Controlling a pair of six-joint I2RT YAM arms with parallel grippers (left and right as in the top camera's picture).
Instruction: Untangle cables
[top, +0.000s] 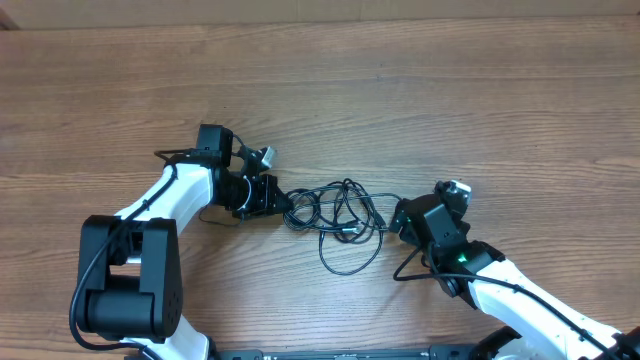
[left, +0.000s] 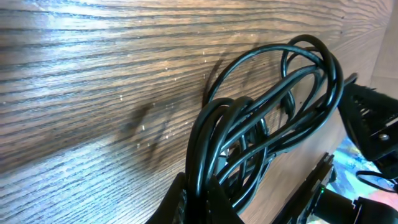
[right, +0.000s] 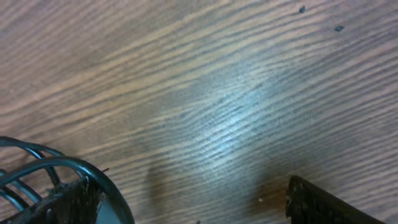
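Squarely in the middle of the wooden tabletop (top: 400, 80), my left arm (top: 165, 195) and right arm (top: 520, 300) face each other across the cables (top: 340, 215), a loose black knot of loops lying flat between them.

My left pincer (top: 288, 202) is clenched on the knot's left end. The left wrist view shows several strands (left: 267, 124) running together into its jaws rather than one alone. That is the biggest risk as I judge it: pulling away with a whole bunch clamped would draw the loops tighter, or simply drag the entire tangle across the wood without freeing anything.

My right pincer (top: 393, 215) is released, jaws spread wide at the knot's right edge and grasping nothing. The right wrist view shows one finger (right: 62, 202) sitting against a curved loop (right: 37, 165), with bare wood across the rest of the gap. Closing from here could catch only that outer loop, or miss altogether. If the loop hooks over the finger instead, it could snag and ride along when the arm moves.

Smallest of all, I cannot pick out the plug ends clearly in the heap; one caught inside a loop would jam any pull.
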